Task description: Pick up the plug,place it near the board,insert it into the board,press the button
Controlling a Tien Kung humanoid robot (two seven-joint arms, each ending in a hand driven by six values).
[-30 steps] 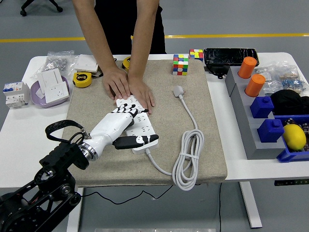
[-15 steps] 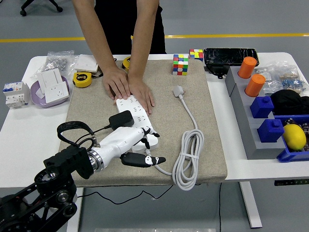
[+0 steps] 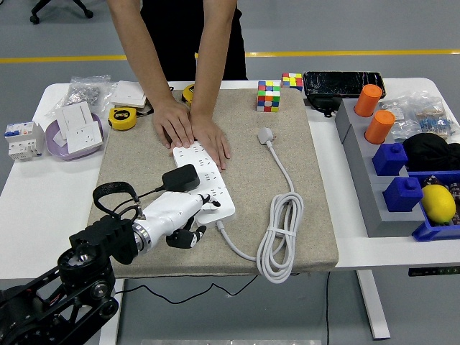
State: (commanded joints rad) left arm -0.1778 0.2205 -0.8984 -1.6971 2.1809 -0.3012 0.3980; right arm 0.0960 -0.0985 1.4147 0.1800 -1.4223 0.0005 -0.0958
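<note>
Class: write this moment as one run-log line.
plug: seated in power strip | left hand: at strip's near end, holding nothing | person's hands: pressing strip's far end

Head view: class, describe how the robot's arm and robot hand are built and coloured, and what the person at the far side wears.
The left arm is black, with bulky jointed segments and a black cable loop at the wrist. A silver ring joins it to the white-shelled robot hand, whose fingers are dark with white patches. The person wears a black top; the forearms are uncovered.
</note>
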